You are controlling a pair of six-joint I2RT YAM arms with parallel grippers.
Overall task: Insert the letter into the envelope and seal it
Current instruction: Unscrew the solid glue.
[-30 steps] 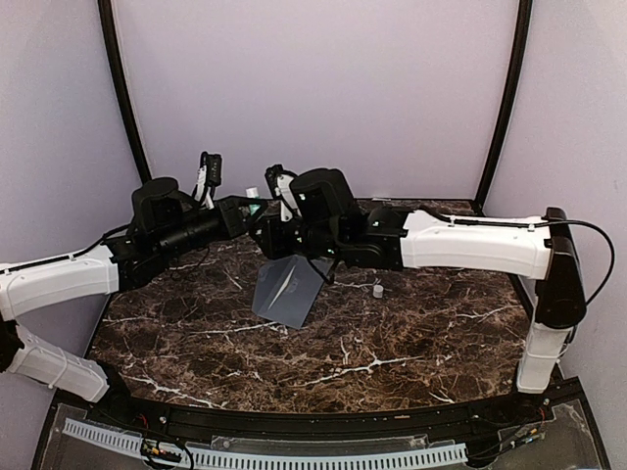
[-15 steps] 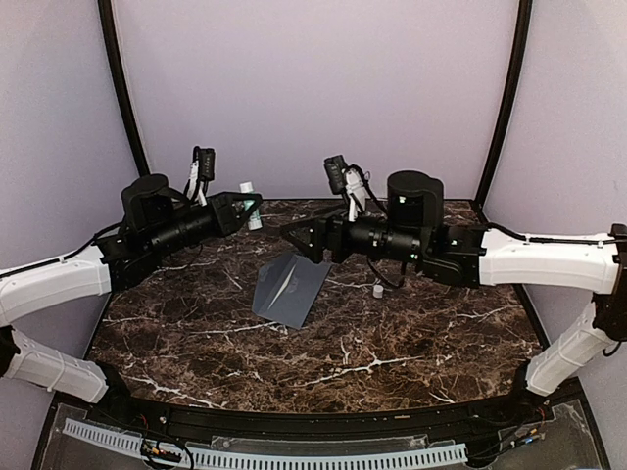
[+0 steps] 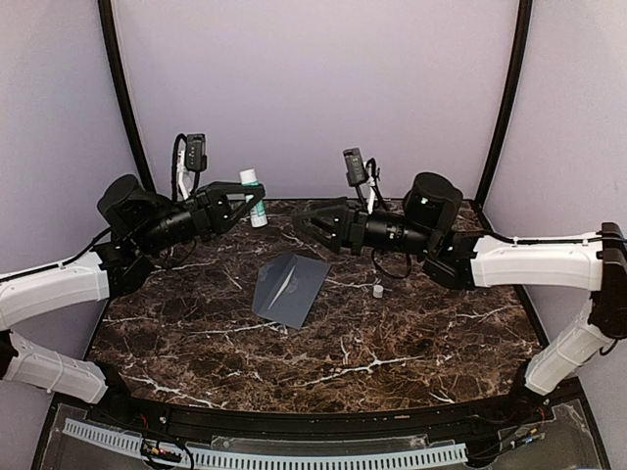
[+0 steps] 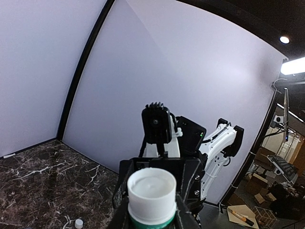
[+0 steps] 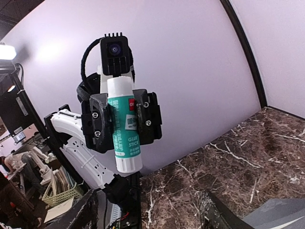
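Observation:
The grey envelope [image 3: 289,289] lies flat on the marble table [image 3: 421,333], a little left of the middle. The letter is hidden from every view. My left gripper [image 3: 250,204] hovers at the back left, shut on a green and white glue stick [image 3: 254,196], which stands upright between its fingers [image 5: 145,117]. The stick's white end [image 4: 151,193] fills the bottom of the left wrist view. My right gripper [image 3: 312,223] faces it from the right with its jaws open and empty, above the envelope's far edge. A grey envelope corner [image 5: 281,212] shows low in the right wrist view.
A small white cap [image 3: 378,290] stands on the table right of the envelope, also seen as a small white cap [image 4: 78,222] in the left wrist view. Black frame posts [image 3: 122,98] and purple walls close in the back. The table's front edge carries a white slotted rail [image 3: 274,455].
The two grippers were together over the envelope. My right gripper has opened and drawn back right. My left arm has risen with the glue stick, now more upright.

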